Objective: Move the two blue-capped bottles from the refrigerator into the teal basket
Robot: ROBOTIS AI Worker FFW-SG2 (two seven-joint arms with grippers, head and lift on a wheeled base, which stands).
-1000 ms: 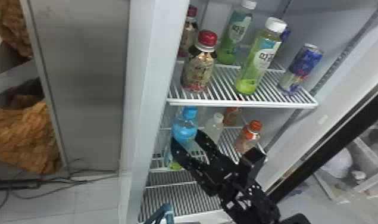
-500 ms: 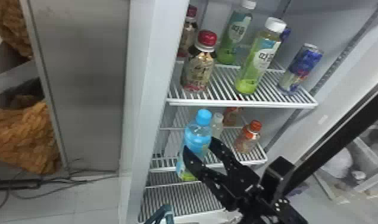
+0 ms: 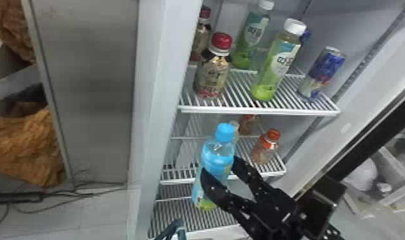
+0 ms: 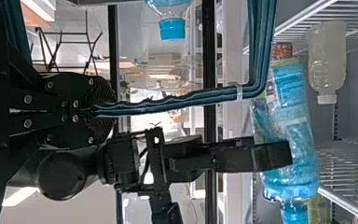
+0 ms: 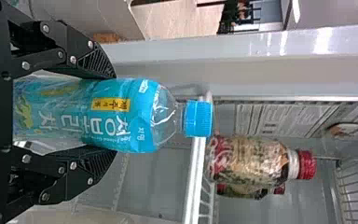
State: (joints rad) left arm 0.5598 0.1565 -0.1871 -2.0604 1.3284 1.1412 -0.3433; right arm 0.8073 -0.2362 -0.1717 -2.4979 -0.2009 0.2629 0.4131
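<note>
In the head view my right gripper (image 3: 220, 166) is shut around the middle of a blue-capped bottle (image 3: 218, 150), held upright in front of the lower shelves. The right wrist view has the same bottle (image 5: 135, 114) between the fingers of my right gripper (image 5: 114, 113), its cap pointing away from them. The teal basket's handle (image 3: 176, 228) shows at the head view's bottom edge. My left gripper (image 4: 114, 110) is shut on that handle (image 4: 182, 101) in the left wrist view. Another blue-capped bottle (image 4: 172, 29) is cut off by that view's edge; whether the basket holds it I cannot tell.
On the upper refrigerator shelf (image 3: 259, 111) stand red-capped bottles (image 3: 212, 73), white-capped green bottles (image 3: 276, 63) and a blue can (image 3: 322, 75). An orange-capped bottle (image 3: 266, 148) is on the shelf below. The refrigerator's side wall (image 3: 153, 111) rises left of the held bottle.
The right gripper has brought the held bottle out from the lower shelf, toward the head camera and slightly to the right. The shelf's other drinks have stayed put.
</note>
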